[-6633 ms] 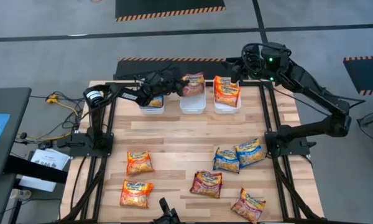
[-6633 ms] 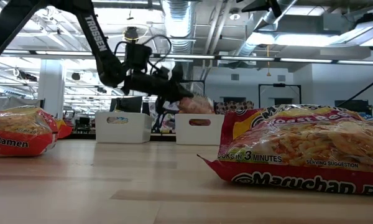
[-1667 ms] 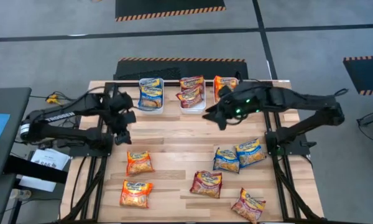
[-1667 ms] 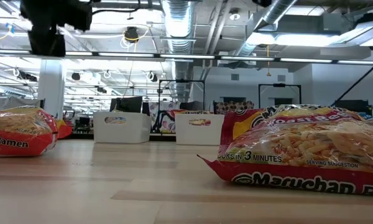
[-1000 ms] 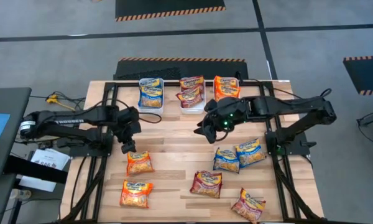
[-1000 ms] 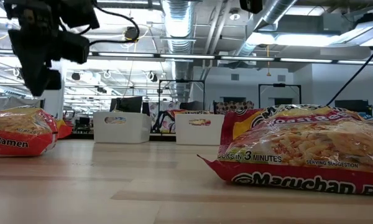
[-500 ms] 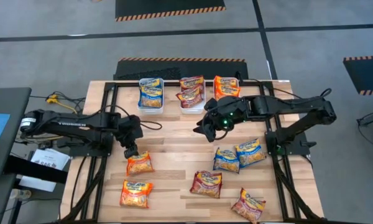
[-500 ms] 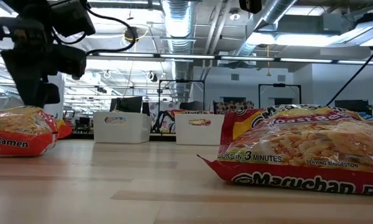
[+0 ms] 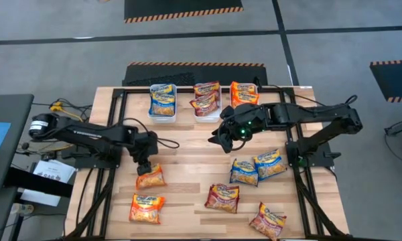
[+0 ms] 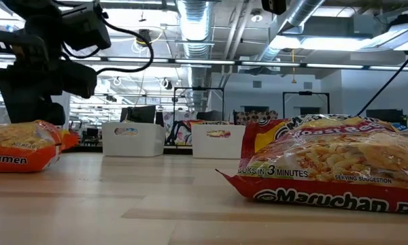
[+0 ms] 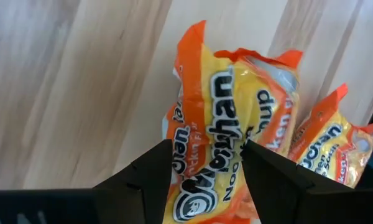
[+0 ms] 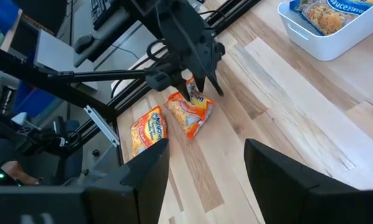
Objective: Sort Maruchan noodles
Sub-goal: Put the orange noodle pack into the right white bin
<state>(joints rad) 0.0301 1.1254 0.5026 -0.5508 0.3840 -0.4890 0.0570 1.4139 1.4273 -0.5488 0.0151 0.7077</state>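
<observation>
Grey concrete floor (image 9: 67, 47) surrounds the light wooden table (image 9: 187, 154), crossed by dark lines and bearing black mats edged with orange-and-black hazard striping (image 9: 183, 13). A dark desk (image 9: 3, 134) stands beside the table. The room behind is an open industrial hall: exposed silver ducting (image 10: 194, 24), ceiling pipes, strip lights (image 10: 340, 42) and white columns (image 10: 54, 102).

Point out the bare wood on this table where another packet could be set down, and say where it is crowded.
Free: the strip of table between the three bins and the loose packets, though the right gripper hangs over its middle. Also the centre gap between the orange packet under the left gripper and the blue pair. Crowded: the near right corner and the filled bins.
</observation>
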